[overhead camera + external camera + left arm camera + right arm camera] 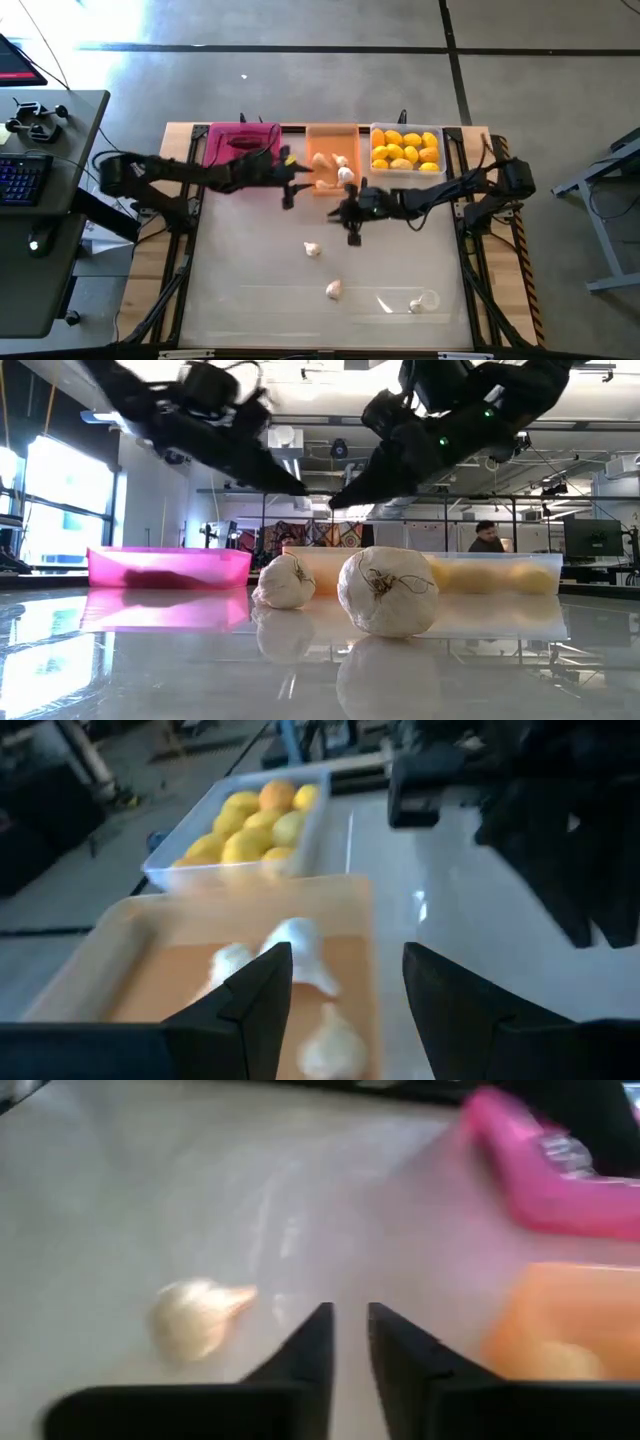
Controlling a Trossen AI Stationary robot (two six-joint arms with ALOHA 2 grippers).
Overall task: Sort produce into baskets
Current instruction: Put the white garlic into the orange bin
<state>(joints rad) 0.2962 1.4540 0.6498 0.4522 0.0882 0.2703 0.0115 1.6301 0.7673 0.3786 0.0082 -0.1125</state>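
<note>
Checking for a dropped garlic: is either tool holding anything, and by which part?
Nothing is held. The left tool stands open over the orange basket; the right tool is empty, nearly closed.

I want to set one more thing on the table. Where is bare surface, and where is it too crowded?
Bare table lies left of the loose garlic bulbs, up to the left edge. A smaller patch lies right of them, below the right gripper. The back edge is crowded: pink basket, orange basket, lemon basket, and the left gripper.

No text, label, brand, number or sign can be read anywhere in these views.
</note>
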